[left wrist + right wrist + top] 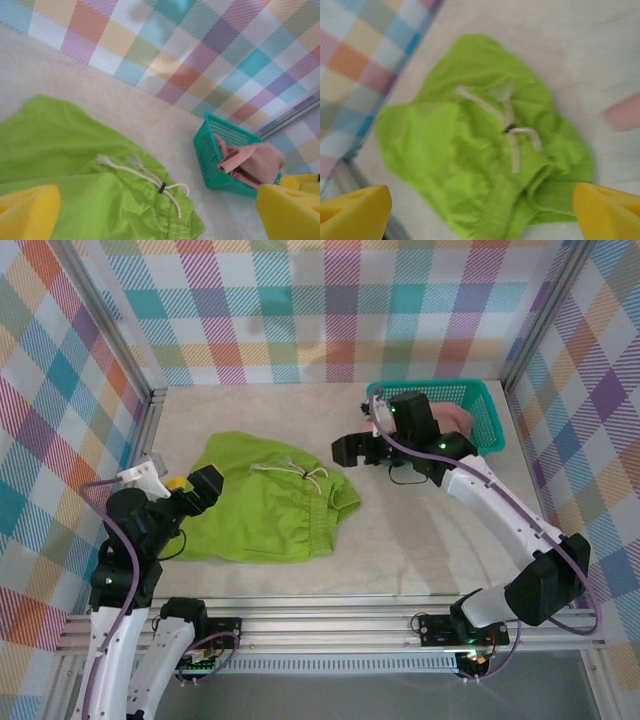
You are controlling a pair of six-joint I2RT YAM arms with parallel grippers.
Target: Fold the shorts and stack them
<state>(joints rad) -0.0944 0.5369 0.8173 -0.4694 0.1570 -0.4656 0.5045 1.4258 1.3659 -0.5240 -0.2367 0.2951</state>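
The lime green shorts (270,508) lie spread and rumpled on the table left of centre, white drawstring (145,175) on top. The salmon pink shorts (458,420) sit bunched in the teal basket (485,392) at the back right; in the left wrist view the pink shorts (255,162) spill over the basket (205,155). My left gripper (180,483) stands open at the green shorts' left edge, nothing between its yellow pads (25,210). My right gripper (362,432) is open just right of the green shorts (480,150), beside the basket, holding nothing.
Checked cloth walls (320,300) and metal frame posts (150,410) close in the table on three sides. Bare table surface (420,540) lies in front of the basket and right of the green shorts.
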